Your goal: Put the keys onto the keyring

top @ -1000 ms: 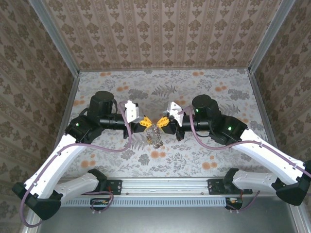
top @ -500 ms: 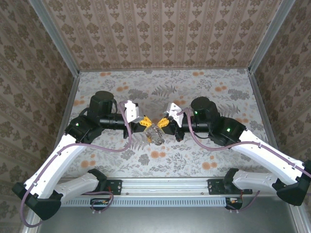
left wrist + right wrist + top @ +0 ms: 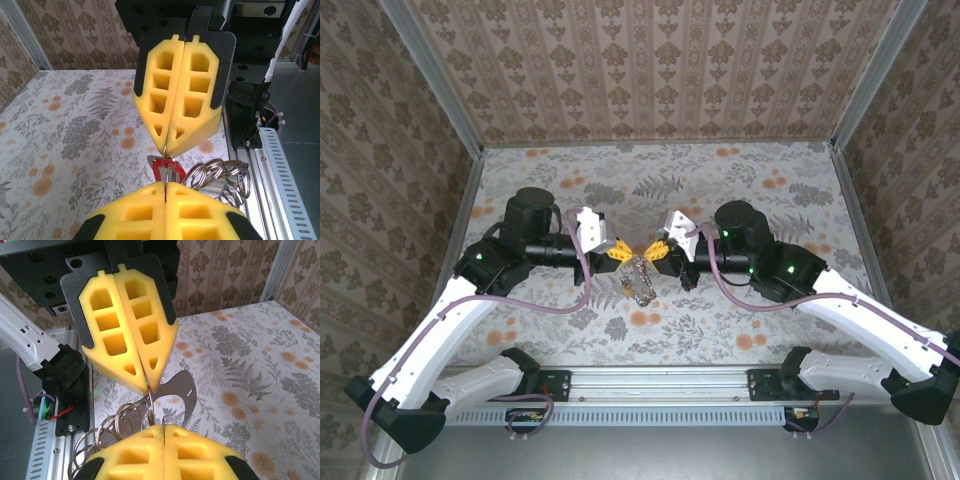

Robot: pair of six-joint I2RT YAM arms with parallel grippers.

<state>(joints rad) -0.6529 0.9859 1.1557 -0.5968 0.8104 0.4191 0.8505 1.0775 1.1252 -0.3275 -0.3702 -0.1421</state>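
Floral tabletop [image 3: 720,330] (patterned walls [image 3: 650,70] around) lies beneath keyring [image 3: 639,278].

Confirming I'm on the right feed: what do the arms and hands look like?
The left arm and right arm are white and black, with purple-grey cables and a green light each. The left hand and right hand are yellow wedges with rectangular cut-outs on black backings.

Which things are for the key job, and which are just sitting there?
For the job: red key, keyring, left pincer and right pincer, both pinching the keyring.
Just there: flowery table, purple cables, metal rail.
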